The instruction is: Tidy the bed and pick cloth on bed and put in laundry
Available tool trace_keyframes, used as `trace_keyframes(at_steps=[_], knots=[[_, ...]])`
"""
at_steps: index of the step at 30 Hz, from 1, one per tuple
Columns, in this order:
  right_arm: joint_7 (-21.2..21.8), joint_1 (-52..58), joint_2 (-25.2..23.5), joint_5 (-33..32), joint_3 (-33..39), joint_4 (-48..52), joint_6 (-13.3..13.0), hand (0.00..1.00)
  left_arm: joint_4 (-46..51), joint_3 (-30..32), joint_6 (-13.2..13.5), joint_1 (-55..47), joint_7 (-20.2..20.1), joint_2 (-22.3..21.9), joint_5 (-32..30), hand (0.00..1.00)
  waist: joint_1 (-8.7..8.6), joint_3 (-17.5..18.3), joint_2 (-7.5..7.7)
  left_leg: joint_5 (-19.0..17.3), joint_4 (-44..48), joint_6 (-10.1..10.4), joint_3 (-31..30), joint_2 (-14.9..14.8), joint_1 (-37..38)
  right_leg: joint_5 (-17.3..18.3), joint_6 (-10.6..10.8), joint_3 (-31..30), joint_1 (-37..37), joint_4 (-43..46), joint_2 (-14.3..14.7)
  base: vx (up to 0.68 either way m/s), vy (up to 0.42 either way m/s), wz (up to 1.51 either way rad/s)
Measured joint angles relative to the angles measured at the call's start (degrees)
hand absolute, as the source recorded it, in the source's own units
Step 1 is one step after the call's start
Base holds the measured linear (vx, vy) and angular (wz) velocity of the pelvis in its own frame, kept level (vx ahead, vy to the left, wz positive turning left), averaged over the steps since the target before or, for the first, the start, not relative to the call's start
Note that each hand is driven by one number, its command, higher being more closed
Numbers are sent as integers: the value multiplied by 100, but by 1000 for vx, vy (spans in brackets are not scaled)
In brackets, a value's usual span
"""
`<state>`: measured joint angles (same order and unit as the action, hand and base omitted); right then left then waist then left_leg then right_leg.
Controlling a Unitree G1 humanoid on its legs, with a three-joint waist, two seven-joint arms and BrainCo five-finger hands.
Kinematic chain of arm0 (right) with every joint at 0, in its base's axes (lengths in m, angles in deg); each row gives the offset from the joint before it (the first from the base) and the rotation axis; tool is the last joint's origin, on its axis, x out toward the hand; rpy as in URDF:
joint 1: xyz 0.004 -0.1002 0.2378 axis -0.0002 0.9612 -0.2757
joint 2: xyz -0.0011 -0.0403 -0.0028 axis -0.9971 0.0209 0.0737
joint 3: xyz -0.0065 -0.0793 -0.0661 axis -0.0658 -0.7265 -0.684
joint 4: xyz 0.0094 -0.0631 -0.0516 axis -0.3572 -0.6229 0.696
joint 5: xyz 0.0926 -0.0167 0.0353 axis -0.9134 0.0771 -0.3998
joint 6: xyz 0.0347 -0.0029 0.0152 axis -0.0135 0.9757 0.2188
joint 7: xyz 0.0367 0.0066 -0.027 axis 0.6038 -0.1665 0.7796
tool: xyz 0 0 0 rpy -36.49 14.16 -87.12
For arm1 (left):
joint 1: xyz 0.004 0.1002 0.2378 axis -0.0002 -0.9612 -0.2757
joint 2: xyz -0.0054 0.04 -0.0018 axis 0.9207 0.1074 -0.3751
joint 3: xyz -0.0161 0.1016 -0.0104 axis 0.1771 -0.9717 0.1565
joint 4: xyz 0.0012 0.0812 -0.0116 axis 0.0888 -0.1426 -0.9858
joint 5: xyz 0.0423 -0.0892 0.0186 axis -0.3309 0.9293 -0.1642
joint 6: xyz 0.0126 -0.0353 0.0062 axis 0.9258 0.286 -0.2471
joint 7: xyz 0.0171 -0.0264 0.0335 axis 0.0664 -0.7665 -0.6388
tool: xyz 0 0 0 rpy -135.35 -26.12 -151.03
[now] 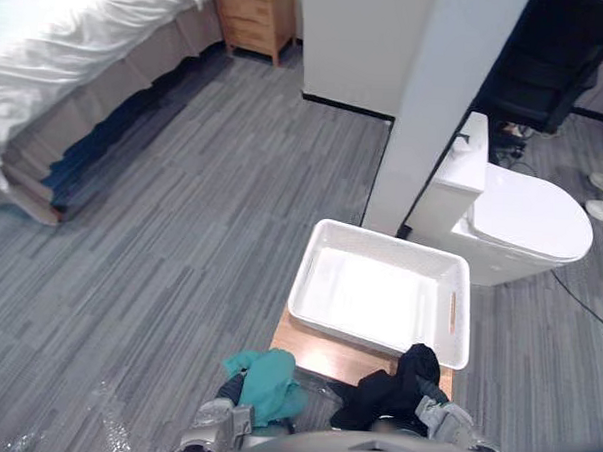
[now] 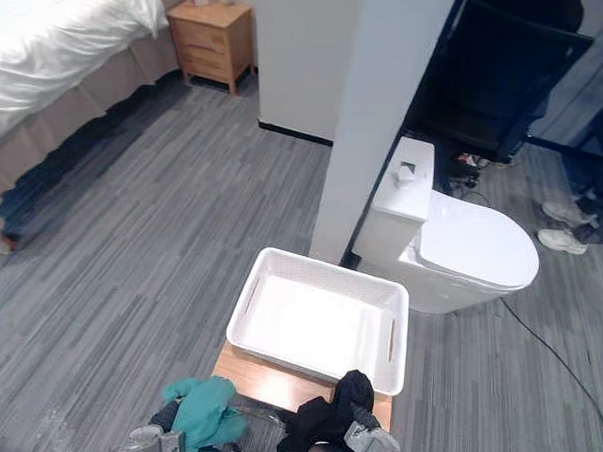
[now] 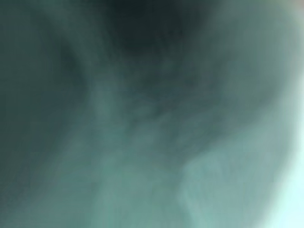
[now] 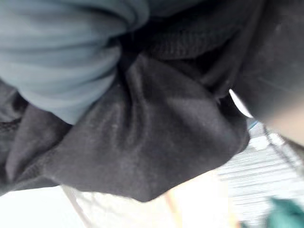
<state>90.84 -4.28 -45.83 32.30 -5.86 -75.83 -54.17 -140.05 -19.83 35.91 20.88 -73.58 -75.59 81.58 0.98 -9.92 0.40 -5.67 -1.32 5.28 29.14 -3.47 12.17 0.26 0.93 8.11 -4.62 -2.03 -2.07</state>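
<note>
Two cloths: teal cloth (image 1: 267, 383) covers left hand (image 1: 221, 419), black cloth (image 1: 400, 382) right hand (image 1: 443, 417) (grip unseen).

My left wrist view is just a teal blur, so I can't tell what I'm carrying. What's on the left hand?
Observer: A bunched teal cloth sits on the left hand, low at the near edge of the eye views.
Operator: Where's the basket from there?
Observer: A white basket stands just ahead on a wooden stand, and it looks empty.
Operator: And the right hand?
Observer: The right hand has a black cloth bunched on it, up by the basket's near right corner.
</note>
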Motion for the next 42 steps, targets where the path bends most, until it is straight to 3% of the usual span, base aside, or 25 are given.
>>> trace_keyframes(at_steps=[6, 12, 15, 19, 24, 29, 35, 42], knots=[[-1081, 400, -142, -874, 776, 305, -209, 100, -4, 204, -4, -75, 14, -88, 152, 100, 0, 50, -87, -173, 52, -82, 421, -187, 98, -27, -43, -133, -101, -157, 198, 18, -20, -17], [-1728, 709, -173, -937, 2048, 626, -262, 100, 167, 606, -39, -266, -7, -111, 186, 100, 17, 178, -82, -209, 51, -35, 664, -295, 182, -26, -55, -155, -191, -185, 294, 31, -27, -6], [-1760, 721, 277, -766, 2621, 944, -303, 100, 186, 803, -38, -410, -62, -88, 155, 100, 17, 325, -51, -253, 48, -35, 721, -305, 184, 1, -83, -183, -184, -168, 307, 16, 6, -6], [-1516, 611, 1377, -146, 3280, 1521, -441, 100, 211, 760, -38, -593, -169, 74, 63, 100, 12, 564, 47, -309, 22, -47, 784, -311, 131, 61, -95, -205, -83, -94, 320, 9, 9, -5], [-1216, -33, 2458, 311, 3230, 1861, -791, 100, 181, 662, -96, -763, -171, 231, 30, 100, -17, 700, 132, -260, -54, -32, 804, -308, 93, 61, -97, -260, 37, -24, 352, 28, -2, -5], [-974, -795, 3243, 786, 2472, 1904, -970, 100, 210, 466, -90, -818, -154, 275, 230, 100, -16, 726, 99, -211, -110, -34, 789, -262, 78, 63, -100, -294, 113, 11, 349, 2, 4, -2], [-749, -1608, 3873, 989, 1003, 2480, -976, 100, 238, 314, -99, -911, -147, 293, 250, 100, -78, 729, 30, -77, -271, -31, 645, -217, 69, 69, -110, -236, 168, 18, 343, 2, -7, 5], [-577, -2145, 4183, 1211, 175, 3672, -719, 100, 430, 316, -108, -1129, -146, 259, 237, 100, -189, 724, 30, -51, -269, -57, 611, -195, -7, 67, -116, -237, 224, 23, 326, -1, -2, 1]])
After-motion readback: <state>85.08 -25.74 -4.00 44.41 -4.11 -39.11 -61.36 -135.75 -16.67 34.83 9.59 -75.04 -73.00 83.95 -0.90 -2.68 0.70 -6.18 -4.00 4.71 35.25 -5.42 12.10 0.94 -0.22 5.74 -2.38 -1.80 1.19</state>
